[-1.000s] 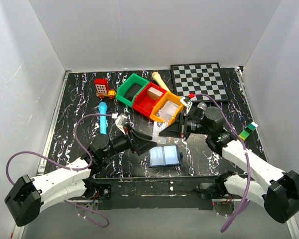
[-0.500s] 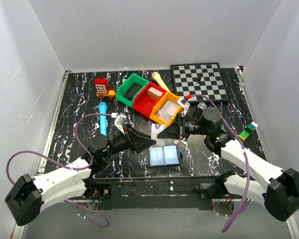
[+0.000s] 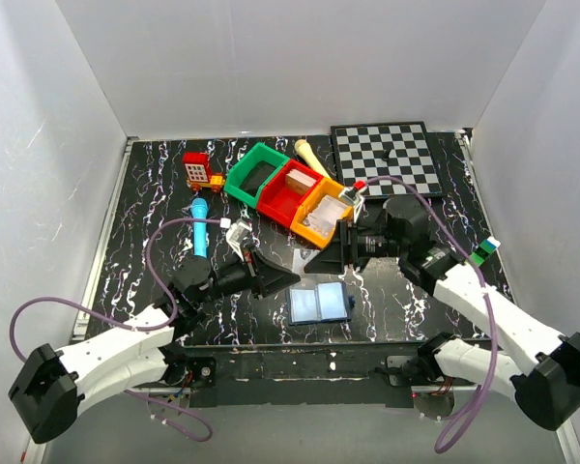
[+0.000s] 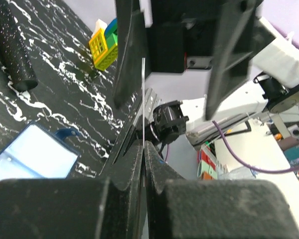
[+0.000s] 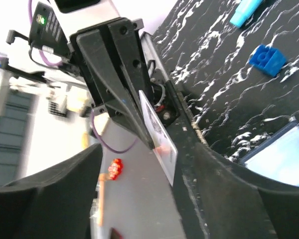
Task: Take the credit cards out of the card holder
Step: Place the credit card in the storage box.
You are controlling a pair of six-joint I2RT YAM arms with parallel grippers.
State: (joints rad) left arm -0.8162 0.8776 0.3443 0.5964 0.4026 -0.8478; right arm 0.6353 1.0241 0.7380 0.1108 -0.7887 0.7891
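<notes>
beside left pincer (image 3: pixel 295 281) — card holder (image 3: pixel 320 303)

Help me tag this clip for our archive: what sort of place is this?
Probably a robot test cell: plain white walls box in a black white-veined tabletop, and a white left robot arm and right robot arm stand bolted at its edge.

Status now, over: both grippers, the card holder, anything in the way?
Left gripper shut on a card. Right gripper open, facing it. Card holder lies open, unheld. Nothing covering it.
</notes>
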